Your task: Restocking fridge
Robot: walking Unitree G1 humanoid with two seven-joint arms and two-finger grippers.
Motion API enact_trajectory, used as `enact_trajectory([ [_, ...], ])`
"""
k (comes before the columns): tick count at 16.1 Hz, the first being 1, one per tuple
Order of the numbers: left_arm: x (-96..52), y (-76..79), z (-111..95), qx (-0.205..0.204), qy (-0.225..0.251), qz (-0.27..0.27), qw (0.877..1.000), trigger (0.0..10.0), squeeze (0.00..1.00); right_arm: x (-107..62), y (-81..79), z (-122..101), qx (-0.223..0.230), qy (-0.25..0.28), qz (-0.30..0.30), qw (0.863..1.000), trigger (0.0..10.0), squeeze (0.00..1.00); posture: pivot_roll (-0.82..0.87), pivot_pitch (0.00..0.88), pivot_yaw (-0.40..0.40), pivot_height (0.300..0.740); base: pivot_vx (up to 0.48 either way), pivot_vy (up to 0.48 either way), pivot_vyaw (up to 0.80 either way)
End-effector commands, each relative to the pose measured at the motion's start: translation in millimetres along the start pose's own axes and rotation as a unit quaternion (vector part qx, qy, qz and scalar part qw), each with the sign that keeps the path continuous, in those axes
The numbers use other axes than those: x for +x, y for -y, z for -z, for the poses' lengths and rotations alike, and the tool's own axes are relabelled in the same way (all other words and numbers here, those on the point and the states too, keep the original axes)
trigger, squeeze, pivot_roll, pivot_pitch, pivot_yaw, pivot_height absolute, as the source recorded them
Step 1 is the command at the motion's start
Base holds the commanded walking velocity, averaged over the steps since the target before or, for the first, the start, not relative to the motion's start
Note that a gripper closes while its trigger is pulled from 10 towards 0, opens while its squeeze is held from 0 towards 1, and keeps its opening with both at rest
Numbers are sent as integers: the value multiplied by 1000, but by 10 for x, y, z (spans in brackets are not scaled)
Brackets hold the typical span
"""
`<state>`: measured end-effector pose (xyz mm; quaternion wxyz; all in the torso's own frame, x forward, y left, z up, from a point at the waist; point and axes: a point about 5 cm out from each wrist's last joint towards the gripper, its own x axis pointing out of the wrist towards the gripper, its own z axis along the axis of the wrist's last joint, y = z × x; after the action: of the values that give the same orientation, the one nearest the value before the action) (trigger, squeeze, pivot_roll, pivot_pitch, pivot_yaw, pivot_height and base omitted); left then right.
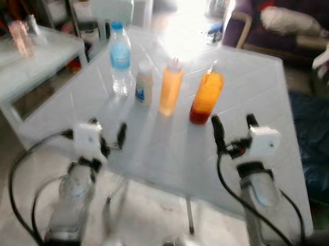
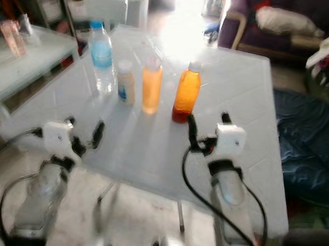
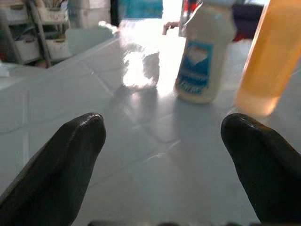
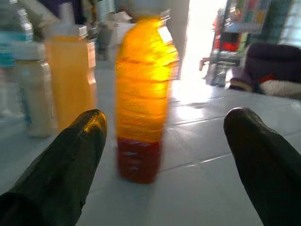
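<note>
Four bottles stand in a row on a white tiled table (image 1: 169, 150): a clear water bottle (image 1: 120, 59) with a blue cap, a small white bottle (image 1: 144, 83) with a blue label, a pale orange squeeze bottle (image 1: 170, 86), and an orange juice bottle (image 1: 207, 97) with a red base. My right gripper (image 1: 233, 123) is open just in front of the orange juice bottle (image 4: 141, 99), apart from it. My left gripper (image 1: 107, 130) is open over the table's near left part, facing the small white bottle (image 3: 203, 56) and the pale orange squeeze bottle (image 3: 270, 52).
A second white table (image 1: 31, 59) with a pink cup (image 1: 21, 38) stands at the left. A purple sofa (image 1: 276, 27) with a white cushion is at the back right, and dark blue fabric (image 1: 318, 144) lies on the floor to the right. Shelves stand behind.
</note>
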<state>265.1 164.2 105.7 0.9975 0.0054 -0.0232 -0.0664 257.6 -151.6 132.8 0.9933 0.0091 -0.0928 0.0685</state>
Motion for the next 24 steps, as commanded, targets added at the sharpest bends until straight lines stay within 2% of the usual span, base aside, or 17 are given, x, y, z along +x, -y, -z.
enact_trajectory([
  [1, -6, -4, -3, 1, 0, 2, 1000, 10000, 0, 12, 1, -21, 1, 6, -1, 1000, 10000, 0, 51, 83, -48, 740, 0, 0, 0],
  [3, -1, -7, -7, 2, 0, 4, 1000, 10000, 0, 49, -21, -80, -12, 21, -8, 1000, 10000, 0, 51, 86, -44, 740, 0, 0, 0],
  [5, 5, 12, -6, 3, -1, 7, 1000, 10000, 0, 168, -14, -183, -50, 38, -38, 997, 10000, 0, 48, 88, -42, 740, 0, 0, 0],
  [6, 6, 24, -4, 4, -1, 10, 1000, 10000, 0, 236, 51, -238, -46, 44, -33, 997, 10000, 0, 50, 89, -41, 740, 0, 0, 0],
  [11, 20, 23, -27, 7, 1, 12, 1000, 10000, 0, 499, 274, -431, -94, 77, -2, 993, 10000, 0, 63, 95, -35, 740, 0, 0, 0],
  [13, 19, 22, -26, 8, 0, 14, 1000, 10000, 0, 586, 290, -465, -94, 81, -9, 992, 10000, 0, 66, 96, -32, 740, 0, 0, 0],
  [17, 28, 5, -36, 12, -1, 15, 1000, 10000, 0, 779, 173, -570, -83, 100, -69, 989, 10000, 0, 83, 95, -28, 740, 0, 0, 0],
  [24, 33, -4, -46, 19, -3, 18, 1000, 10000, 0, 1039, 176, -691, -74, 106, -64, 990, 10000, 0, 96, 99, -21, 740, 0, 0, 0],
])
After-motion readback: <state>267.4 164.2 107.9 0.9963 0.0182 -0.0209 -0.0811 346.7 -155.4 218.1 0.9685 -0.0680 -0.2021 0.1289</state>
